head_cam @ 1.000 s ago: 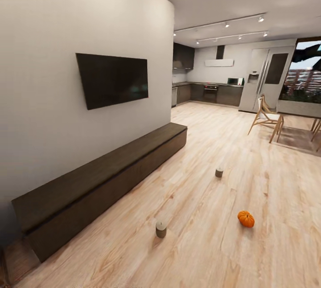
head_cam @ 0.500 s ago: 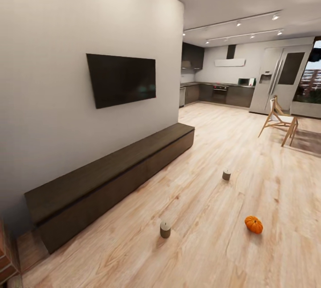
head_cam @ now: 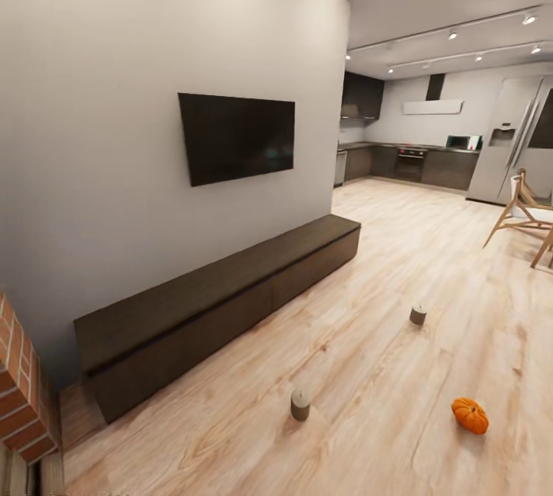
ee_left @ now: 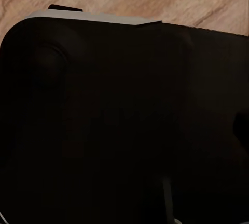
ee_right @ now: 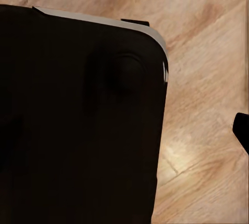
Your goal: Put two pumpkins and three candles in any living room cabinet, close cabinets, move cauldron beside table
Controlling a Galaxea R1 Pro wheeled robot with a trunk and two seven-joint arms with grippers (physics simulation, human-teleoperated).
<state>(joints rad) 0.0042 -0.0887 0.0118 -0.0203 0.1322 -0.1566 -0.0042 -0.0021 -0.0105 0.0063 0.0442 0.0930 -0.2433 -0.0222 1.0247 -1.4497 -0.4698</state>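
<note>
Head view: cabinet (head_cam: 223, 304) closed along left wall; two candles (head_cam: 300, 405) (head_cam: 418, 315) and a pumpkin (head_cam: 469, 415) stand apart on the floor (head_cam: 369, 373). Claw states: cannot tell.

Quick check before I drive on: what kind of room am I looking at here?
Most likely an open-plan living room: a wall-mounted TV above a long low dark cabinet, wood floor, and a kitchen at the far end.
</note>
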